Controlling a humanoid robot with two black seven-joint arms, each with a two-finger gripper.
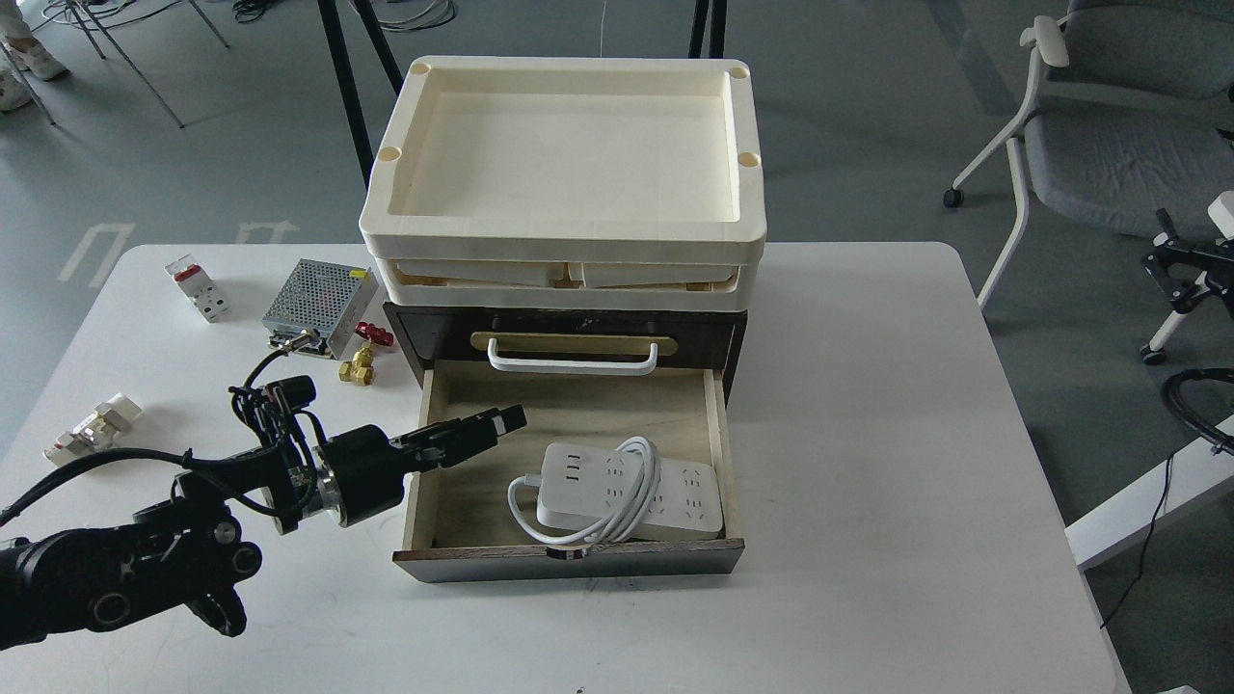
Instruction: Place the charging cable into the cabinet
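Observation:
The charging cable (631,492), a white power strip with its thick white cord looped around it, lies flat in the front right of the open drawer (569,561) of the dark brown cabinet (424,333). My left gripper (501,422) hovers over the drawer's left side, to the left of and apart from the strip. Its fingers are slightly apart and hold nothing. The right gripper is out of view.
Stacked cream trays (564,231) sit on top of the cabinet, above the white bar handle (572,361). Left of the cabinet lie a perforated metal power supply (320,294), a brass valve with a red handle (362,364), a white breaker (198,287) and a white part (92,432). A chair (1118,145) stands off the table at right.

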